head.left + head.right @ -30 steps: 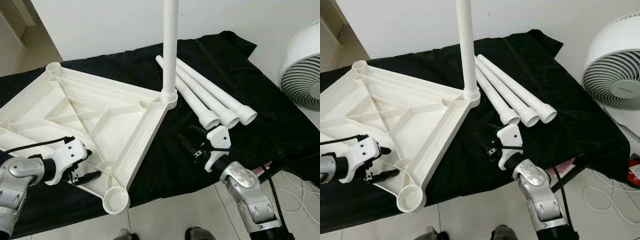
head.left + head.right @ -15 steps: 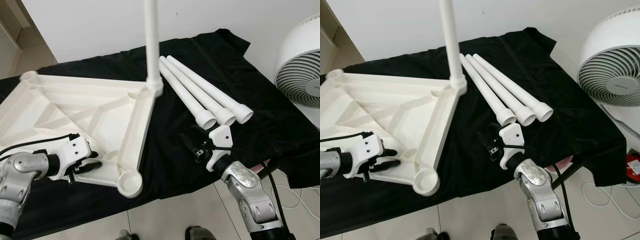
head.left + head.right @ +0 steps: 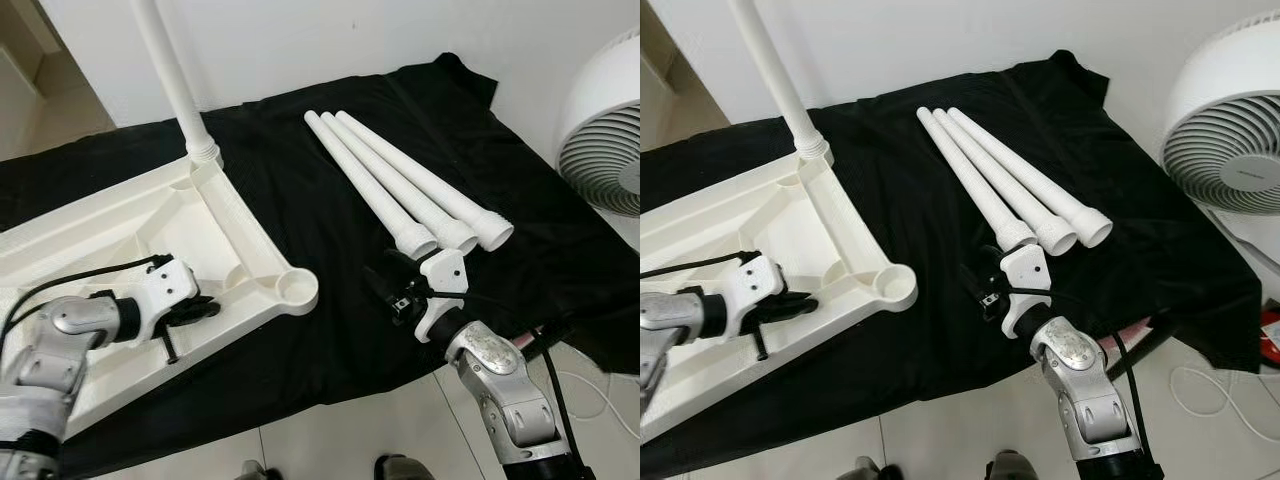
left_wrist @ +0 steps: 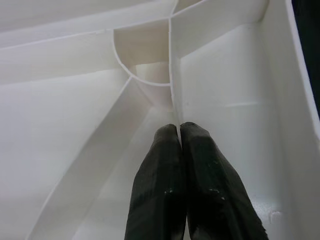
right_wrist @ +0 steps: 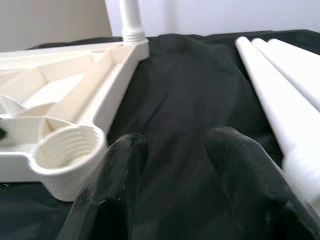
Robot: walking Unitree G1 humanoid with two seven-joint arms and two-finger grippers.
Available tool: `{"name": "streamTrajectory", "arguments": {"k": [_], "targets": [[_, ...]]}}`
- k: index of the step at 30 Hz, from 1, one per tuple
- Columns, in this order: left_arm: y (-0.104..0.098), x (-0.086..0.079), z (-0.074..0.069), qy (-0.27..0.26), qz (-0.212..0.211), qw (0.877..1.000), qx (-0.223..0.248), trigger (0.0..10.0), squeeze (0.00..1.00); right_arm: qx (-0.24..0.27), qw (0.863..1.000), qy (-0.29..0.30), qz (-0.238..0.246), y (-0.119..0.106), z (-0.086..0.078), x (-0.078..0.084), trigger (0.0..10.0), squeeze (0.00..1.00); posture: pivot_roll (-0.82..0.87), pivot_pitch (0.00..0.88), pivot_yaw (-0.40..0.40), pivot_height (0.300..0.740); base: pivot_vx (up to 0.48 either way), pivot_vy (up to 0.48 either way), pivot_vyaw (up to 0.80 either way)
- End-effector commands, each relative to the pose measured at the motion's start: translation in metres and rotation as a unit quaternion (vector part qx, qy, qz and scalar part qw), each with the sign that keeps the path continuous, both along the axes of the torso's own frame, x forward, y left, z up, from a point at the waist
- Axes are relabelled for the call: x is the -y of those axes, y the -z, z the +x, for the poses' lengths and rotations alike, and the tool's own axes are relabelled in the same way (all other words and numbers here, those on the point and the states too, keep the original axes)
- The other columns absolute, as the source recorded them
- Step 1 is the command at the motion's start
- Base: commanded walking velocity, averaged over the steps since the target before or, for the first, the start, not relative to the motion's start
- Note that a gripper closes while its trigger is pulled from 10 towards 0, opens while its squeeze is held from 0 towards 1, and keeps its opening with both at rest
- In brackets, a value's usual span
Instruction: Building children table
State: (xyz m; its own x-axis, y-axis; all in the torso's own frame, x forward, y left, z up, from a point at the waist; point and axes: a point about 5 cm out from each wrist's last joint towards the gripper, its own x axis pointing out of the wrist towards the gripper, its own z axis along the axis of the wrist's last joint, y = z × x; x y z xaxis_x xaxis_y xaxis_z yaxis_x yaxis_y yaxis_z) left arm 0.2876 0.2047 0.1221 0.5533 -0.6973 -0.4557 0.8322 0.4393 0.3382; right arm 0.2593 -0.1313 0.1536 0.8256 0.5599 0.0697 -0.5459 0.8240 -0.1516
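The white tabletop (image 3: 110, 235) lies upside down on the black cloth, ribs facing up. One white leg (image 3: 170, 75) stands screwed into its far corner. The near corner has an empty threaded socket (image 3: 296, 287), which also faces the right wrist camera (image 5: 67, 145). Three loose legs (image 3: 400, 180) lie side by side to the right. My left gripper (image 3: 195, 312) is shut, its fingertips (image 4: 179, 127) pressed among the ribs inside the tabletop. My right gripper (image 3: 385, 285) hovers open over the cloth between the socket and the loose legs' thick ends (image 5: 285, 85).
The black cloth (image 3: 300, 180) covers the whole work surface, with its front edge close to me and pale floor tiles below. A large white fan (image 3: 610, 130) stands at the right, with cables on the floor beneath it.
The tabletop has swung round on the cloth: the corner with the standing leg moved left, the empty socket corner moved right toward my right gripper. My left gripper followed it; the loose legs stayed.
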Motion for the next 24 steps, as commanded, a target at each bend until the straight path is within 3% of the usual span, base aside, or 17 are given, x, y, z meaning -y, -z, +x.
{"name": "streamTrajectory", "arguments": {"k": [1,5,7,9,12,16,18,19,20,21,24], "targets": [[0.019,0.010,-0.003,-0.019,-0.004,1.000,-0.018,0.0,0.00,-0.002,1.000,-0.005,0.001,-0.001,-0.002,-0.003,10.0,0.00,-0.12,0.126,0.135,0.740,0.000,0.000,0.00],[0.018,0.030,-0.001,-0.002,-0.025,1.000,-0.006,0.0,0.00,-0.002,1.000,-0.002,0.002,-0.001,-0.002,-0.003,10.0,0.00,-0.12,0.128,0.136,0.740,0.000,0.000,0.00],[0.014,0.056,0.000,0.027,-0.054,0.998,0.007,0.0,0.00,-0.002,1.000,0.000,0.002,-0.001,-0.001,-0.003,10.0,0.00,-0.12,0.128,0.134,0.740,0.000,0.000,0.00],[0.014,0.056,0.000,0.027,-0.054,0.998,0.007,0.0,0.00,-0.002,1.000,0.000,0.002,-0.001,-0.001,-0.003,10.0,0.00,-0.12,0.128,0.134,0.740,0.000,0.000,0.00],[0.005,0.086,-0.003,0.071,-0.087,0.993,0.016,0.0,0.00,0.000,1.000,0.001,0.006,-0.002,-0.001,-0.004,10.0,0.00,-0.13,0.131,0.140,0.740,0.000,0.000,0.00],[-0.001,0.097,-0.006,0.089,-0.098,0.991,0.023,0.0,0.00,0.005,1.000,0.005,0.016,-0.004,-0.001,-0.004,10.0,0.00,-0.13,0.133,0.143,0.740,0.000,0.000,0.00],[-0.004,0.099,-0.006,0.092,-0.102,0.990,0.025,1.2,0.00,0.008,1.000,0.012,0.019,-0.005,0.000,-0.003,10.0,0.00,-0.13,0.133,0.147,0.740,0.000,0.000,0.00],[-0.003,0.097,-0.006,0.090,-0.102,0.990,0.026,3.4,0.00,0.010,1.000,0.018,0.021,-0.006,0.000,-0.002,10.0,0.00,-0.14,0.133,0.148,0.740,0.000,0.000,0.00],[-0.003,0.097,-0.006,0.090,-0.102,0.990,0.026,3.4,0.00,0.010,1.000,0.018,0.021,-0.006,0.000,-0.002,10.0,0.00,-0.14,0.133,0.148,0.740,0.000,0.000,0.00],[-0.002,0.095,-0.006,0.083,-0.098,0.991,0.030,10.0,0.00,0.012,0.999,0.024,0.024,-0.006,0.001,-0.001,10.0,0.00,-0.13,0.134,0.149,0.740,0.000,0.000,0.00],[-0.001,0.092,-0.006,0.066,-0.096,0.992,0.040,10.0,0.00,0.015,0.999,0.035,0.030,-0.008,0.003,0.000,10.0,0.00,-0.13,0.133,0.148,0.740,0.000,0.000,0.00]]}}
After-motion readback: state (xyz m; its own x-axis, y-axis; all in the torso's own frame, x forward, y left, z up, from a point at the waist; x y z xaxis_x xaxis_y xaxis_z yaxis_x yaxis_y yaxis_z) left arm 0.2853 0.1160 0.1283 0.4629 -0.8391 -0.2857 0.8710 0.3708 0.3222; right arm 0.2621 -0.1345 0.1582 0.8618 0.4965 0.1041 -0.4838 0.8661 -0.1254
